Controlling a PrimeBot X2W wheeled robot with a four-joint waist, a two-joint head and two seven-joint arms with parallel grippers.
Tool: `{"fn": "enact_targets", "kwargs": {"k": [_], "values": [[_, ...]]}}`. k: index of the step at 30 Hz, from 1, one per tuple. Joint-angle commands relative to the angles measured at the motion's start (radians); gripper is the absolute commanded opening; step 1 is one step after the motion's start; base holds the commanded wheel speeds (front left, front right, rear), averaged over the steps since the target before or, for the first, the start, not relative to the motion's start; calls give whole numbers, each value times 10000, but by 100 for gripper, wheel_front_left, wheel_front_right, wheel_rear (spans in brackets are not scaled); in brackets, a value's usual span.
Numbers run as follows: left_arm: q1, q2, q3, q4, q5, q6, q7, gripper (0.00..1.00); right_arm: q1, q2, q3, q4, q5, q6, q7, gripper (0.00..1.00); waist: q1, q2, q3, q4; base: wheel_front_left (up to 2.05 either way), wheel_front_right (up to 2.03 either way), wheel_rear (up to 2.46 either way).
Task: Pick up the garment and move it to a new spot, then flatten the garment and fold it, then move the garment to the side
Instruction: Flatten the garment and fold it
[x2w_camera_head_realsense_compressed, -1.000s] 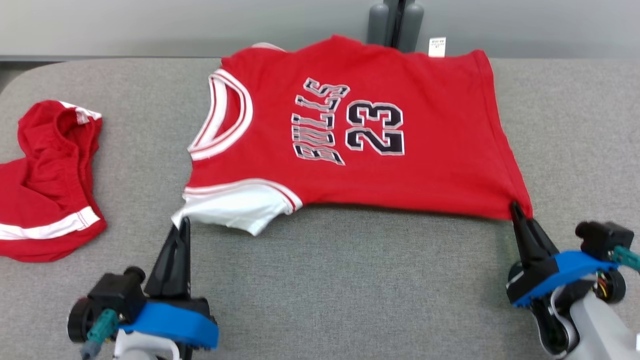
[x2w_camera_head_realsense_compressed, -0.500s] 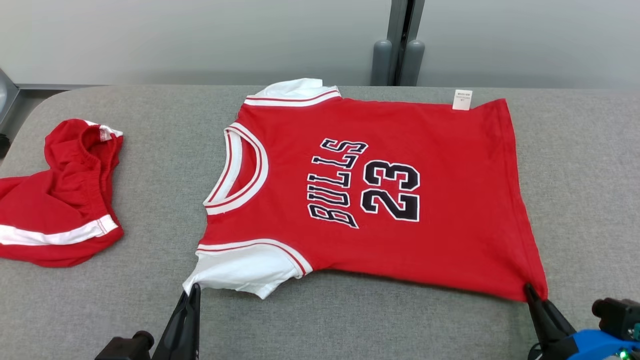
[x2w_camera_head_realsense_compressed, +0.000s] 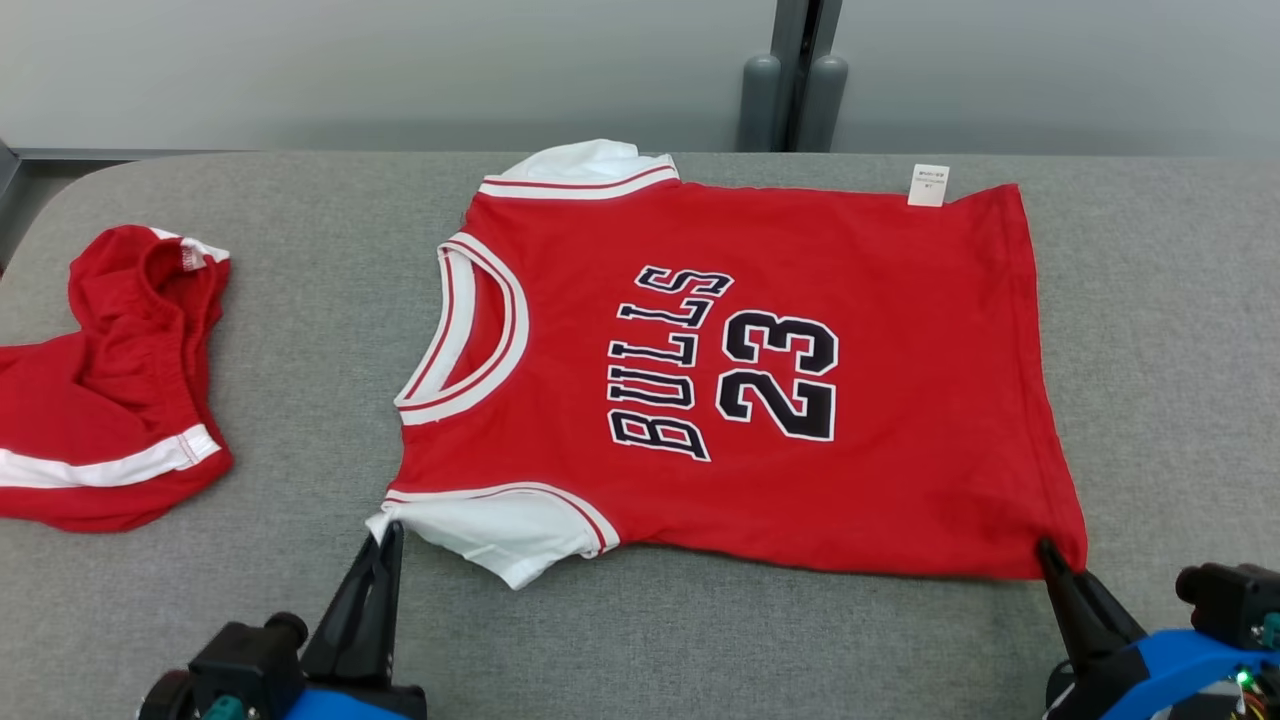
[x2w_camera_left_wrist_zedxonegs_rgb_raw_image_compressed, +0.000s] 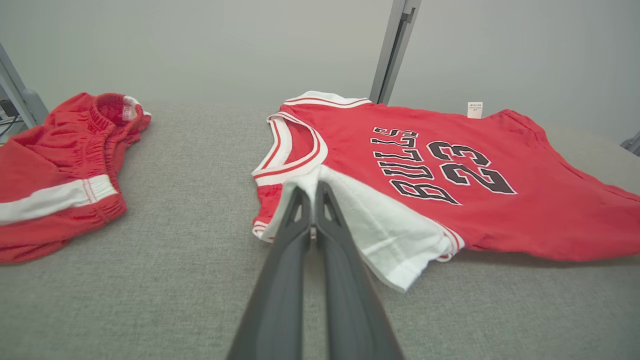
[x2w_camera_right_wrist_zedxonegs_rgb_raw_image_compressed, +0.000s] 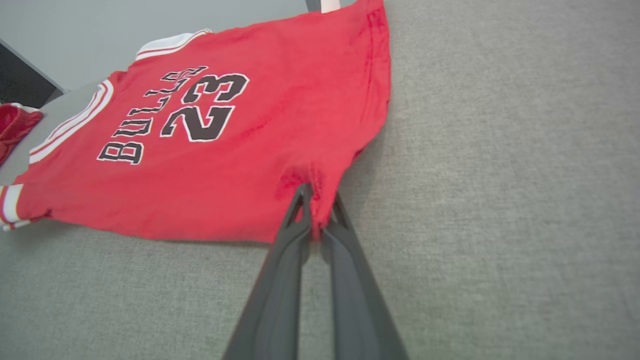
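Grey cloth-covered tabletop (x2w_camera_head_realsense_compressed: 700, 640) under red Bulls jersey (x2w_camera_head_realsense_compressed: 880, 300) lying flat mid-table, surely soft, light and limp, left gripper (x2w_camera_head_realsense_compressed: 392, 530) pinched shut on white sleeve (x2w_camera_head_realsense_compressed: 490, 530), right gripper (x2w_camera_head_realsense_compressed: 1045, 548) likewise on hem corner (x2w_camera_head_realsense_compressed: 1070, 540): good holding places.

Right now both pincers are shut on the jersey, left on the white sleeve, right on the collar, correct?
No. The right pincer is shut on the jersey at its hem corner, not the collar; the right wrist view shows it. The left pincer is on the white sleeve, as you said.
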Motion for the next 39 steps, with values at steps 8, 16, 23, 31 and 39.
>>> {"fn": "enact_targets", "kwargs": {"k": [8, 16, 23, 31, 39], "values": [[-1180, 268, 251, 438, 42, -379, 32, 0, -1052, -172, 265, -72, 18, 1, 233, 0, 0, -1, 278, -272, 0, 0, 0], [-2209, 350, 172, 957, 194, -809, 143, 0, -1702, -362, 215, 109, 191, 1, 317, 0, 0, -1, 611, -342, 0, 0, 0], [-3292, 361, 197, 1576, 247, -1179, 229, 0, -2512, -497, 344, 592, 271, 1, 499, 0, 0, -1, 945, -411, 0, 0, 0], [-4603, 210, 133, 2396, 290, -1673, 323, 0, -3470, -723, 535, 1130, 288, 1, 532, 0, 0, -1, 1536, -428, 0, 0, 0], [-5707, -4, -36, 3663, 329, -2228, 199, 0, -4281, -826, 657, 1687, 263, 1, 380, 0, 0, -1, 2051, -467, 0, 0, 0]]}}
